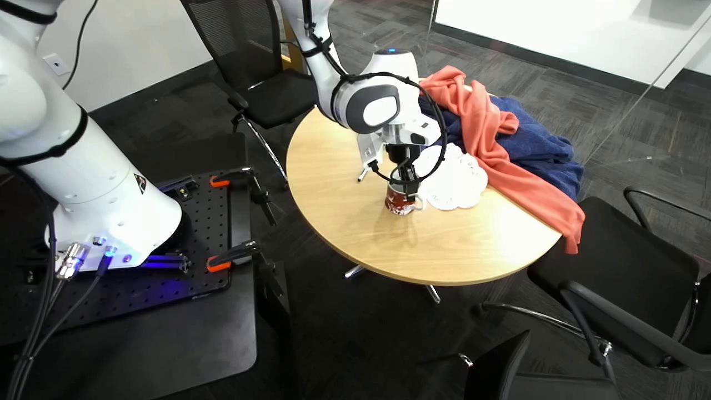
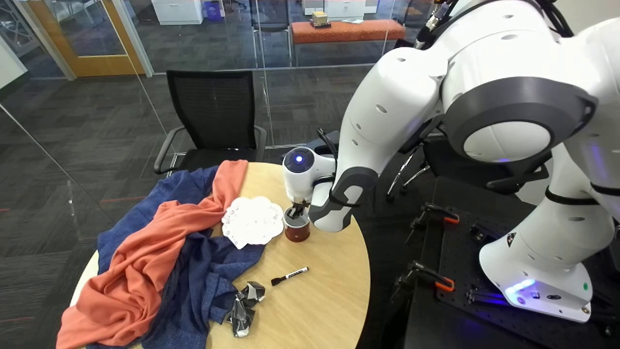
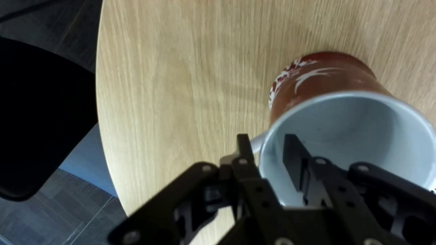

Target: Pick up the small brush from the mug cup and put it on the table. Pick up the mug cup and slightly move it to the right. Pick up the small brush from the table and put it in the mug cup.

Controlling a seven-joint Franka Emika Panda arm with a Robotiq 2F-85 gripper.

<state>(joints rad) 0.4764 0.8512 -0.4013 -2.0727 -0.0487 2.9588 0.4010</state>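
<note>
gripper [image 3: 267,141], jaws parted, straddles the mug cup's [image 3: 347,119] rim, the small brush [image 2: 290,276] lying on the table [image 2: 332,291].

A coral cloth [image 2: 131,271] lies over a rumpled navy cloth [image 2: 208,264], with a scalloped white doily [image 2: 253,220] and a crumpled black wrapper [image 2: 242,312] at the navy edge. In an exterior view, a black mesh-backed office chair [image 2: 214,109] stands behind the cloths; farther back are an orange bench [image 2: 361,31], a blue bin [image 2: 213,11] and a wood-framed door [image 2: 109,66].
</note>
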